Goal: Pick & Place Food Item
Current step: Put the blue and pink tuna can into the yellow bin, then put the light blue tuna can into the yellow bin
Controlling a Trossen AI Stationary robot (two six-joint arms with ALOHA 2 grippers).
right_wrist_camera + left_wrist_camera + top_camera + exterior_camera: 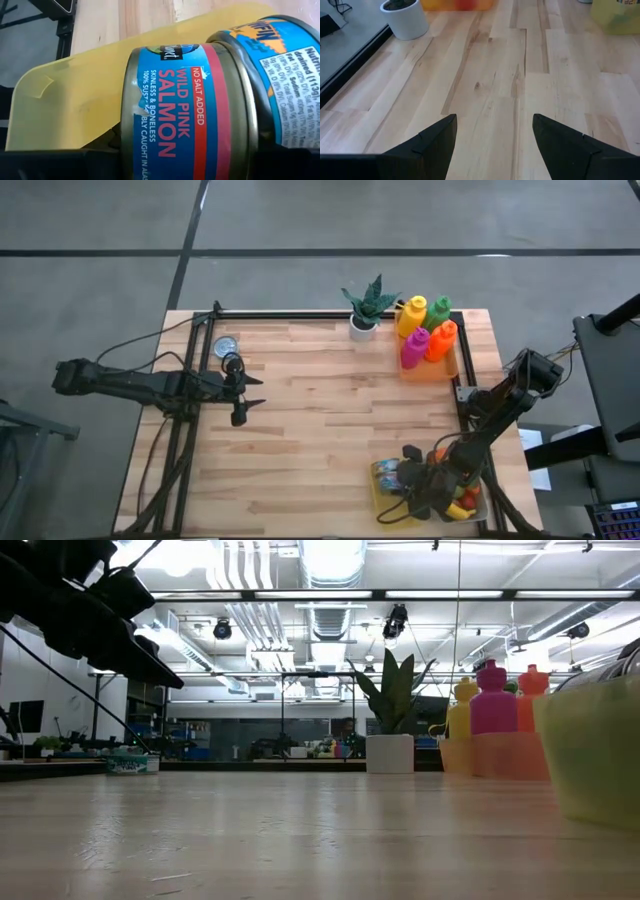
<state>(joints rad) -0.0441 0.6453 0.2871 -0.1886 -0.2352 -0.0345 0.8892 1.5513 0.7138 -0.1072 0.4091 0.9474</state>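
The high camera is looking straight down on the whole table (pixel 330 410), while the low one is sitting at tabletop level, facing the potted plant (pixel 392 710) both are sharing. The right wrist camera is pressing close against a salmon can (pixel 185 110) in the yellow bin (pixel 65 100).

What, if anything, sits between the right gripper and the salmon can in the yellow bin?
Nothing visible: the right gripper is down in the yellow bin, with the salmon can directly before its camera. A second can lies alongside.
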